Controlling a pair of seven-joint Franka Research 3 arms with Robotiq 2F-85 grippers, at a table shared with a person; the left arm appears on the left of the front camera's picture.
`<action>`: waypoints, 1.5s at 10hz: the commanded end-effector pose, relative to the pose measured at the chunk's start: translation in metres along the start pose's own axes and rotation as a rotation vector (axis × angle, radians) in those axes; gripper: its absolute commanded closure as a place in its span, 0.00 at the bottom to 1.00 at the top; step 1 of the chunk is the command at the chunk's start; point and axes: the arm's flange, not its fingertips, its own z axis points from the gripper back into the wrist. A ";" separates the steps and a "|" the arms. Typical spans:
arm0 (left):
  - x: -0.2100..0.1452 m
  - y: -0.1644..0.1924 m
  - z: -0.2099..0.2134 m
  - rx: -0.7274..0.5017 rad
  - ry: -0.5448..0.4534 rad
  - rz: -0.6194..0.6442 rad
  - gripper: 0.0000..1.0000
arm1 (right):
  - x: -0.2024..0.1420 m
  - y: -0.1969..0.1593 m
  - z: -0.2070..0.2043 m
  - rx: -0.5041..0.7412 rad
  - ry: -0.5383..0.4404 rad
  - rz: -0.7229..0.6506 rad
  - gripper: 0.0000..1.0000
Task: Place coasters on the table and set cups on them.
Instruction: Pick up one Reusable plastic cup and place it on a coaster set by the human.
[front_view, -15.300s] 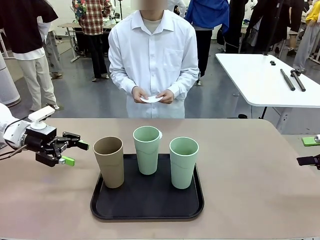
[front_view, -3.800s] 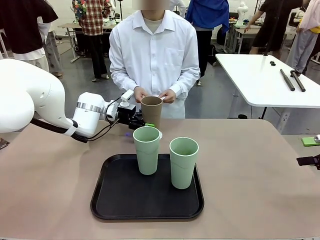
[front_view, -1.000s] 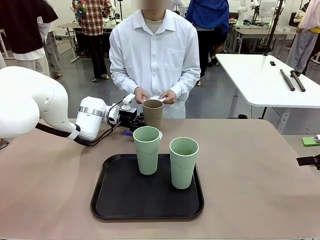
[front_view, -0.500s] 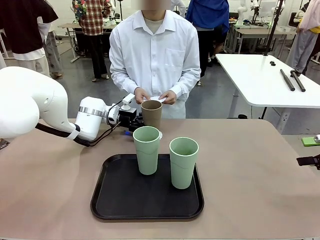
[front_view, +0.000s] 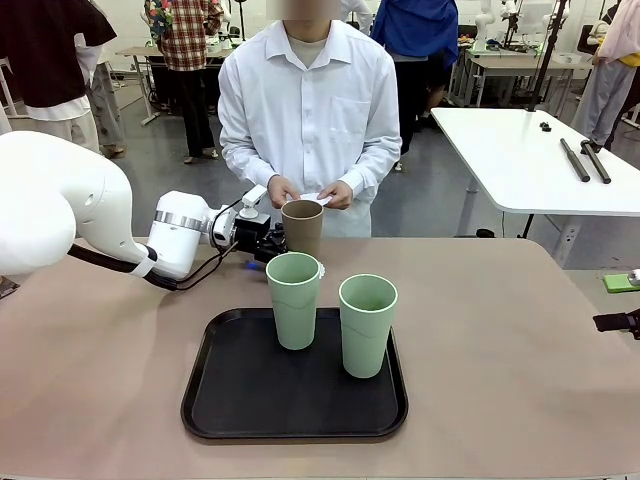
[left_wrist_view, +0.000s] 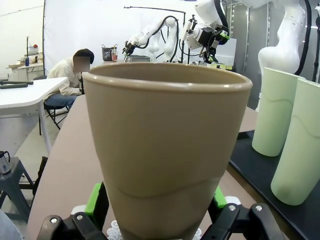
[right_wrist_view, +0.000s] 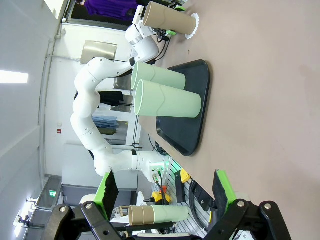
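A tan-brown cup (front_view: 302, 225) stands upright on a lacy white coaster (left_wrist_view: 114, 231) at the far side of the table (front_view: 500, 340), just in front of the person. My left gripper (front_view: 272, 243) is at the cup's base, open, with a green pad (left_wrist_view: 95, 199) on either side of the cup (left_wrist_view: 165, 150). Two mint green cups (front_view: 294, 298) (front_view: 367, 323) stand on the black tray (front_view: 230, 400). The person holds more white coasters (front_view: 315, 197) in both hands. My right gripper (right_wrist_view: 165, 195) is open with nothing in it, raised at the table's right edge (front_view: 615, 322).
The tray sits in the middle of the near half of the table. Bare tabletop lies to its left and right. A white table with black rods (front_view: 580, 158) stands behind at the right. The small green thing at the right edge is a pad of my right gripper.
My left gripper has opened off the brown cup, which now stands on the coaster. The left arm has moved across toward the middle and the far side of the table. The right arm has not moved.
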 end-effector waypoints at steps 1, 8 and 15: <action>0.008 -0.003 0.008 -0.029 0.028 0.022 0.00 | 0.002 -0.001 0.000 0.012 -0.012 0.006 0.00; 0.002 -0.005 0.008 -0.092 0.113 0.093 0.00 | 0.002 -0.001 0.000 0.012 -0.012 0.006 0.00; 0.012 -0.014 0.023 -0.075 0.207 0.102 0.00 | 0.002 -0.001 0.000 0.012 -0.012 0.006 0.00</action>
